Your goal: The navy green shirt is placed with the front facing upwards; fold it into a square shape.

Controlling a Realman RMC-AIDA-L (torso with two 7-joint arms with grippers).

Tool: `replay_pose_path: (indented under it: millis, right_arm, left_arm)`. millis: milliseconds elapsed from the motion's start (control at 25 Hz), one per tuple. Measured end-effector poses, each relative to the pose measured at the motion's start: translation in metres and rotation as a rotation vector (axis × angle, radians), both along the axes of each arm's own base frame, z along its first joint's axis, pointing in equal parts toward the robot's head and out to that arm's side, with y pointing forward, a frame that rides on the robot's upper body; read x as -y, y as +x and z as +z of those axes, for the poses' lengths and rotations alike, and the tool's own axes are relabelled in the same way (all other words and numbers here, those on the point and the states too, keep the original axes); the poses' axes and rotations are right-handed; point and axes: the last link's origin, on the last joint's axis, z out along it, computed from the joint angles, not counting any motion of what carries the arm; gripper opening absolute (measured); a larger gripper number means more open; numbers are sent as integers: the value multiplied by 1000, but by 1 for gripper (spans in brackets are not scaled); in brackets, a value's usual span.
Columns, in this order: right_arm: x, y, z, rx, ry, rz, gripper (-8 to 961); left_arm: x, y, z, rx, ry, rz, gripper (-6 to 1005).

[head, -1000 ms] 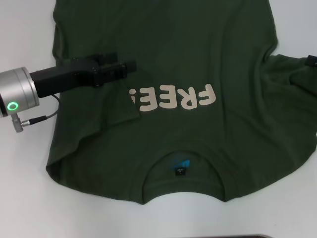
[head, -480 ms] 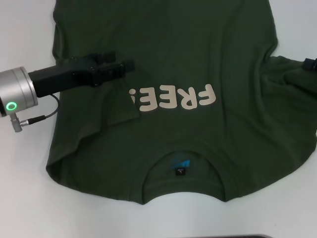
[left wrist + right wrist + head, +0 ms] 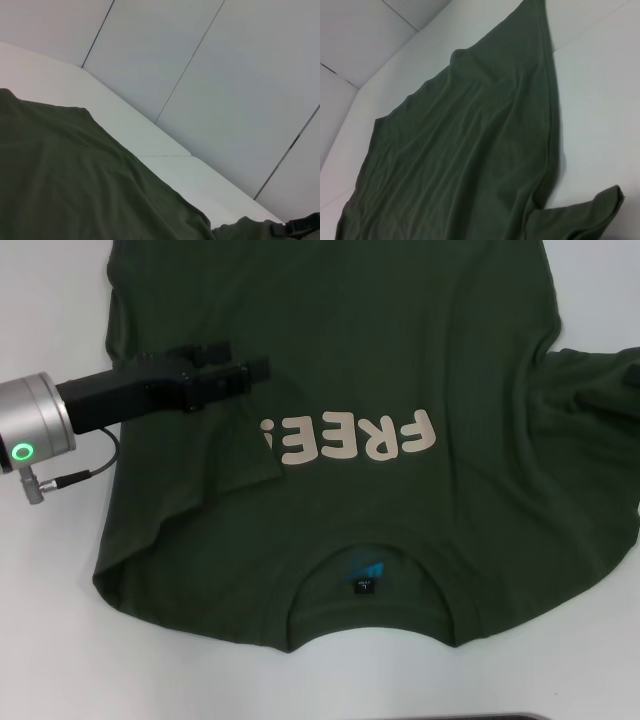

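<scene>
Cloth covers nearly the whole table [image 3: 40, 640]: the navy green shirt [image 3: 400, 540] lies spread flat and face up, collar and neck label [image 3: 362, 585] toward the robot, so its pale chest letters [image 3: 350, 438] read upside down in the head view. The left sleeve side is already turned in over the body, its folded edge running just below the left gripper [image 3: 250, 372] and hiding the end of the print. That gripper reaches in low over the shirt, right above this flap, with the letters just past its tip and toward the collar; likely it is there to lay or press the fold flat. Its fingers stand wide open and pinch no cloth (though the dark claw blends into the dark fabric). The right gripper itself is outside the head view; well away from the left claw, on the far right, the other sleeve [image 3: 600, 380] is bunched and cut off by the frame edge. The hem is cut off too, beyond the left claw.
</scene>
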Motion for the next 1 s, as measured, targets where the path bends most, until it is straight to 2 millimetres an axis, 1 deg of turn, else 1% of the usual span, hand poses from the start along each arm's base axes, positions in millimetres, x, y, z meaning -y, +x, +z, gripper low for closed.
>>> replay_pose_path:
  millis: [80, 280, 560, 880, 1000]
  right_arm:
    - [0, 0, 0, -2, -1, 3, 105]
    - [-1, -6, 4, -24, 3, 28, 14]
    - [-11, -22, 5, -79, -2, 75, 14]
    - [-33, -53, -10, -123, -27, 154, 13]
    - [-39, -59, -14, -129, -31, 166, 13]
  left_arm:
    - [-1, 0, 0, -3, 2, 0, 796]
    - [-2, 0, 0, -9, 5, 4, 796]
    - [-2, 0, 0, -7, 7, 7, 797]
    - [-4, -1, 0, -11, 11, 17, 797]
    - [-4, -1, 0, -11, 10, 17, 796]
